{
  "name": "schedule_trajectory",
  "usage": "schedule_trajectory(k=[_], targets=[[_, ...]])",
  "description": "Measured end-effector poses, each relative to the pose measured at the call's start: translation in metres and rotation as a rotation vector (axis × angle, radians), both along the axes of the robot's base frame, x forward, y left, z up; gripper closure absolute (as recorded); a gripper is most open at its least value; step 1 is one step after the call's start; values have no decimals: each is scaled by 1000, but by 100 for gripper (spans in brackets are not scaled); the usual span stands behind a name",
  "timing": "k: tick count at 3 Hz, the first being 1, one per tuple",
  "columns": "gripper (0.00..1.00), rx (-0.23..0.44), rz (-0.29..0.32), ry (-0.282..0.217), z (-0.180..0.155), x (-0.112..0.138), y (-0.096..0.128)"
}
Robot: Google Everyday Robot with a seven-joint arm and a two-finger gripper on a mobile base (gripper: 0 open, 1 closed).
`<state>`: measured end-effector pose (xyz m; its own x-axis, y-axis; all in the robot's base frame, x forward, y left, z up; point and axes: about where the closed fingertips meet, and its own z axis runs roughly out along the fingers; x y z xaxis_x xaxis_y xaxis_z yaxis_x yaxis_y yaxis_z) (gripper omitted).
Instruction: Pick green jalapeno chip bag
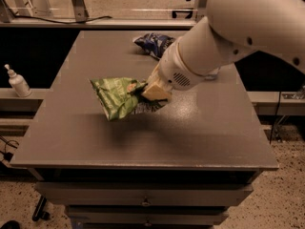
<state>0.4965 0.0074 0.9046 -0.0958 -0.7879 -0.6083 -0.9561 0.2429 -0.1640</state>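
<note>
The green jalapeno chip bag [116, 96] is crumpled and hangs tilted above the grey table [95, 142], with its shadow on the top below it. My gripper [148, 90] is shut on the bag's right edge and holds it off the surface. The white arm [228, 32] reaches in from the upper right and hides part of the bag's right end.
A smaller dark blue chip bag [151, 43] lies at the table's back, partly behind the arm. A white pump bottle [18, 82] stands on a shelf to the left. Drawers run under the table's front edge [143, 202].
</note>
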Motion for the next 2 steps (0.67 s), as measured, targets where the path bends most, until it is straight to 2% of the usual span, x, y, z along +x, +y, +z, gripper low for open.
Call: schedule_trajectory(k=[1,2], targets=[[100,43,-21,-38,43,10,-15],[100,48,-21,-50,50,11,-14]])
